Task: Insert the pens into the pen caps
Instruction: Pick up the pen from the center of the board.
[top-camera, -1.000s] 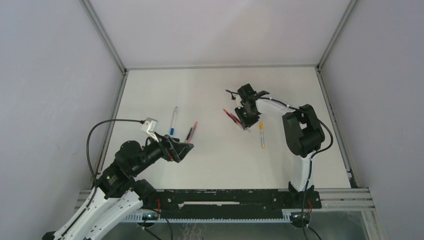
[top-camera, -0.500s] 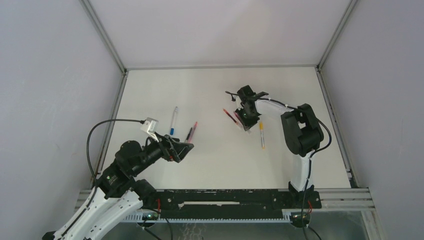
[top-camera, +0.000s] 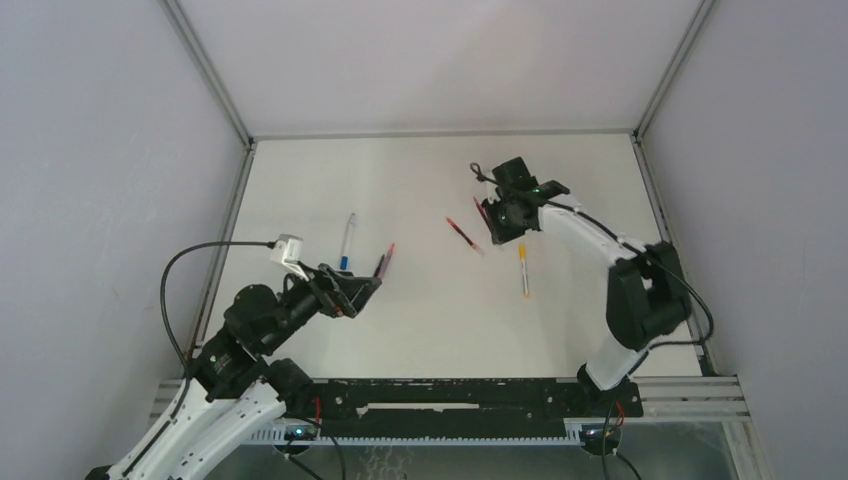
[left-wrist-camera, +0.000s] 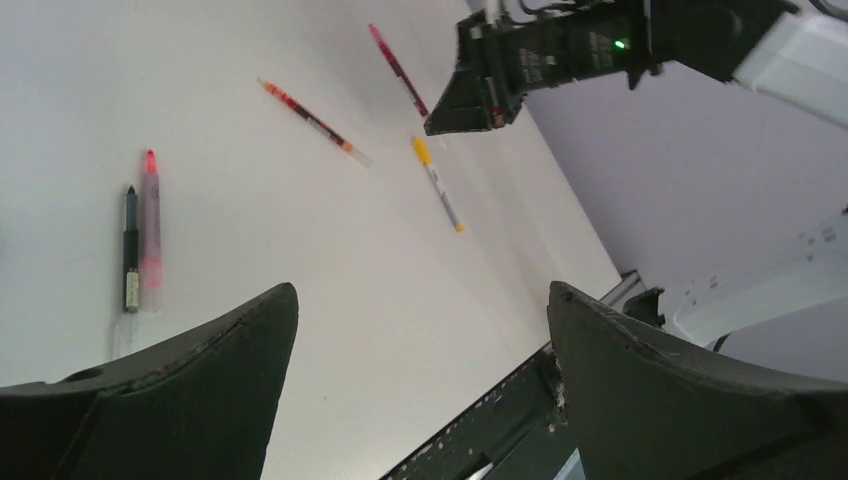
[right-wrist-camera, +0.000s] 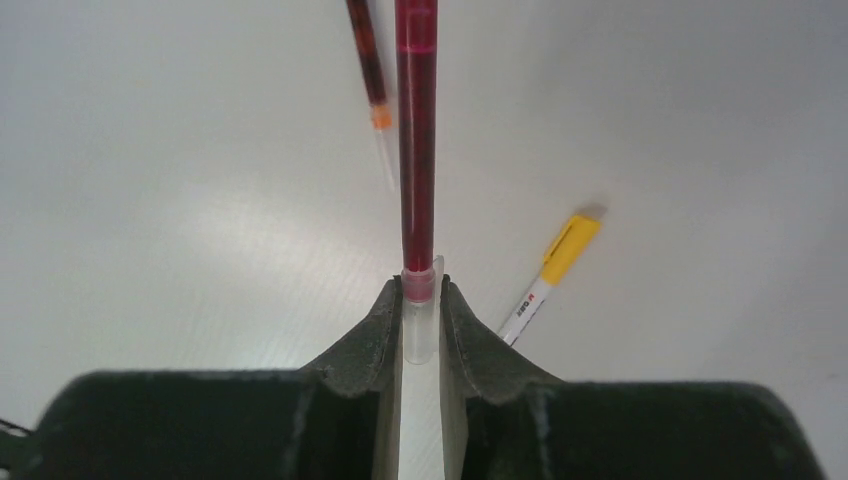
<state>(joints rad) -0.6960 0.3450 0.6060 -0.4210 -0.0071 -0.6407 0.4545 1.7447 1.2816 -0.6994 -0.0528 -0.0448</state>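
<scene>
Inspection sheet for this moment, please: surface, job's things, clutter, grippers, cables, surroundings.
Surface: white table.
Job's things: red pen held; blue pen, black pen, pink pen, orange-red pen and yellow-capped pen lying on the table; loose caps not made out.
Clutter: nothing seen.
Grippers: right gripper fingers shut on red pen; left gripper open, holding nothing.
Cables: black cable looping at left arm.
Surroundings: grey walls, metal frame.

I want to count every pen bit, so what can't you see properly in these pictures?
Right wrist view: the red pen in the right gripper runs off the top edge.
Right wrist view: a finger hides the yellow pen's near end.
Top view: the left gripper covers the near ends of the black pen and pink pen.
Top view: the blue pen is too small to tell if it is capped.
</scene>
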